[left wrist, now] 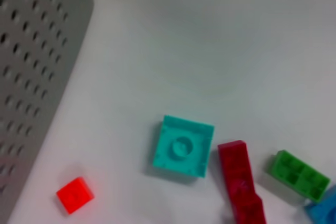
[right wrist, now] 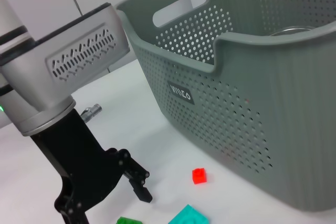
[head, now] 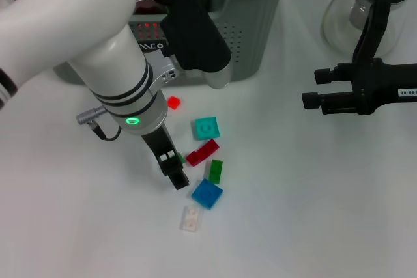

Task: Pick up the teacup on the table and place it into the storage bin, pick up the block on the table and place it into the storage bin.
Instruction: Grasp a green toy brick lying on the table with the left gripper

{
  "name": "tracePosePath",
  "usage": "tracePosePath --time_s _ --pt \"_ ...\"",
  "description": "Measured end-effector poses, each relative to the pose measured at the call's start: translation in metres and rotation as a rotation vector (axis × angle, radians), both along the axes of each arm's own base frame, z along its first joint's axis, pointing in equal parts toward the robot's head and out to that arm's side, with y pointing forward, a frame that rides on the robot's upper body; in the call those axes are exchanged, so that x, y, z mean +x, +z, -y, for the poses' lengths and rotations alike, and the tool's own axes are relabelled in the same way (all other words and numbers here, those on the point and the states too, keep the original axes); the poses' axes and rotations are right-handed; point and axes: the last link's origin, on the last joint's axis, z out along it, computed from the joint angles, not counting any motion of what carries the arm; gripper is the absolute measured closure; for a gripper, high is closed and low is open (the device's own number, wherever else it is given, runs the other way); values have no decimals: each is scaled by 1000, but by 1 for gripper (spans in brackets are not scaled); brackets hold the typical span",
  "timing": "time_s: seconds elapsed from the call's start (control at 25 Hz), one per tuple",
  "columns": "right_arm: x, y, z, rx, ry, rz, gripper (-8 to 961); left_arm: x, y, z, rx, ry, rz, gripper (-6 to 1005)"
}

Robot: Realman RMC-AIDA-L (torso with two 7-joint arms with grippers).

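The grey-green storage bin (head: 251, 37) (right wrist: 247, 103) stands at the back of the table. A round glass rim (right wrist: 294, 29) shows inside it; I cannot tell whether that is the teacup. Loose blocks lie in front: small red (head: 173, 102) (left wrist: 75, 194) (right wrist: 199, 175), teal (head: 206, 127) (left wrist: 183, 146), dark red (head: 202, 152) (left wrist: 240, 182), green (head: 215, 170) (left wrist: 299, 174), blue (head: 207, 193) and clear (head: 191, 219). My left gripper (head: 176, 172) (right wrist: 105, 198) points down at the table just left of the dark red and green blocks, open and holding nothing. My right gripper (head: 316, 88) hovers open at the right, away from the blocks.
A glass pot (head: 365, 4) stands at the back right behind the right arm. A small green piece (head: 180, 158) (right wrist: 128, 220) lies right beside the left fingers. The left arm's white body (head: 98, 43) hides the bin's left part.
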Motion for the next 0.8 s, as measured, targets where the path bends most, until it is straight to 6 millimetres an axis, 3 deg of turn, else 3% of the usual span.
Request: tracePosePath --time_s 0.32,0.52,0.68,0.8 --pt "1 -1 1 -2 -2 -2 208 -4 -3 -1 20 -32 -39 112" --pt "0 -1 1 -3 -2 -2 209 -3 -3 -1 21 -34 -41 342" --pt "0 -1 1 -2 -1 -2 209 -3 -5 1 15 -38 -47 443" --pt "0 -1 1 -2 -1 -2 209 -3 -6 2 11 -42 -51 440"
